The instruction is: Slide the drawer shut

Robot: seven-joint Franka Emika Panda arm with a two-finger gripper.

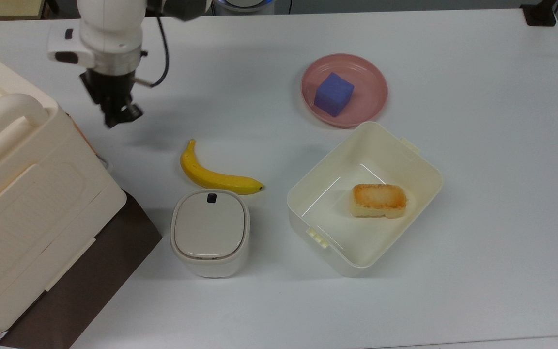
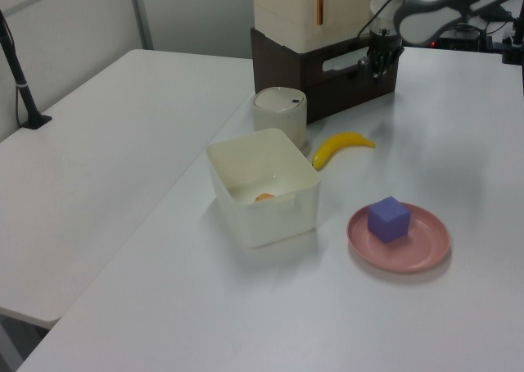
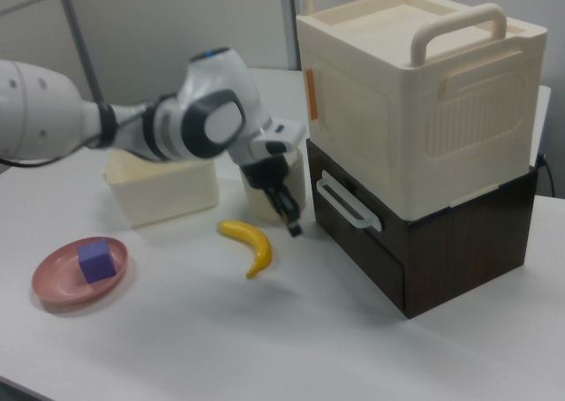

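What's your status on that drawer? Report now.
Claw off the drawer, hanging free above the table. Drawer front flush with its dark cabinet, white handle untouched. Banana nearby, not in the way.

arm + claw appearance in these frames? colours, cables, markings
The arm has glossy white rounded shells with dark grey joint sections. A silver metal ring sits under the white wrist housing, which carries small dark marks. A black cable loops beside the wrist. The claw is black.

Bare table [image 3: 309, 268] lies open before the drawer [image 3: 353, 229], with the banana [image 3: 252, 242] near.
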